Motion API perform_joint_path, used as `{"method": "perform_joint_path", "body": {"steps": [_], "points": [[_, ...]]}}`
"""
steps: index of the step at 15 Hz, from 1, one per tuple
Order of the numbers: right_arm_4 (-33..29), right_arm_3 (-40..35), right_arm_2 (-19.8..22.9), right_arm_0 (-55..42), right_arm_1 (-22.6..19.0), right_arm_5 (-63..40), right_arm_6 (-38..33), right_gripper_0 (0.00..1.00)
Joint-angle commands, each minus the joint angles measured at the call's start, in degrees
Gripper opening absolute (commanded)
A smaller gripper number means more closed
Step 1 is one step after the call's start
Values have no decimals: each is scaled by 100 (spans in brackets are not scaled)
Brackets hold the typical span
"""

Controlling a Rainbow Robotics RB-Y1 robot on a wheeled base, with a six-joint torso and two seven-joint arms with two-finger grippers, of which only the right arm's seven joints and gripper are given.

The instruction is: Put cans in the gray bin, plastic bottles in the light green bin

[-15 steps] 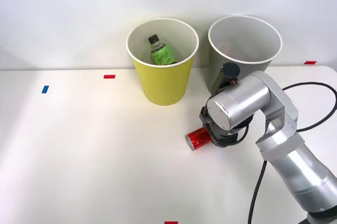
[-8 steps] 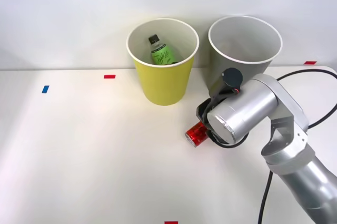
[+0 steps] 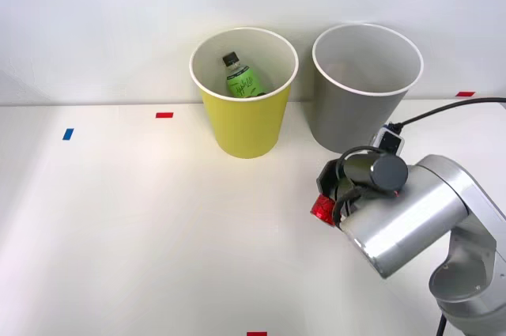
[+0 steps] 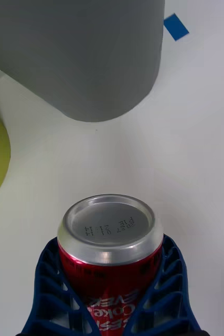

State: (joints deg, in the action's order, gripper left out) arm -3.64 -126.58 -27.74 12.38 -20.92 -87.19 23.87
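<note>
My right gripper [image 4: 112, 294] is shut on the red can [image 4: 109, 252], blue ribbed fingers [image 4: 51, 283] clasping both its sides. In the front view a sliver of the can [image 3: 320, 209] peeks out left of the silver wrist, lifted off the table in front of the gray bin [image 3: 360, 111]. That gray bin's wall [image 4: 80, 52] looms just beyond the can's silver end. The light green bin [image 3: 245, 118] stands left of the gray one, with the plastic bottle [image 3: 243, 79], black cap and green label, lying inside it.
Both bins stand at the back of the white table [image 3: 142, 225] against a white wall. Small red [image 3: 164, 115] and blue [image 3: 67, 134] tape marks dot the table. A black cable [image 3: 443, 107] trails from the arm on the right.
The gripper has lifted the red can off the table and carried it right and toward the robot. The arm has swung so the wrist now covers most of the can.
</note>
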Motion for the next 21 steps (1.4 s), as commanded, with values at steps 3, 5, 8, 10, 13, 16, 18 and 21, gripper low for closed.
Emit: {"method": "perform_joint_path", "body": {"steps": [3, 5, 8, 10, 13, 16, 18, 21], "points": [[-1640, -95, -74, -992, 9, 1687, 1137, 0], [-2141, -104, -82, -1378, -44, 2522, 1102, 0], [-2826, -315, -74, -1862, -123, 3296, 1076, 0], [-3143, -464, -21, -2117, -149, 3762, 1006, 0], [-3565, -552, 84, -2363, -228, 4342, 909, 0], [-3679, -552, 375, -2565, -386, 5256, 768, 0], [-3688, -552, 629, -2767, -536, 6012, 329, 0], [-3723, -552, 981, -2776, -571, 6891, 48, 0]]}}
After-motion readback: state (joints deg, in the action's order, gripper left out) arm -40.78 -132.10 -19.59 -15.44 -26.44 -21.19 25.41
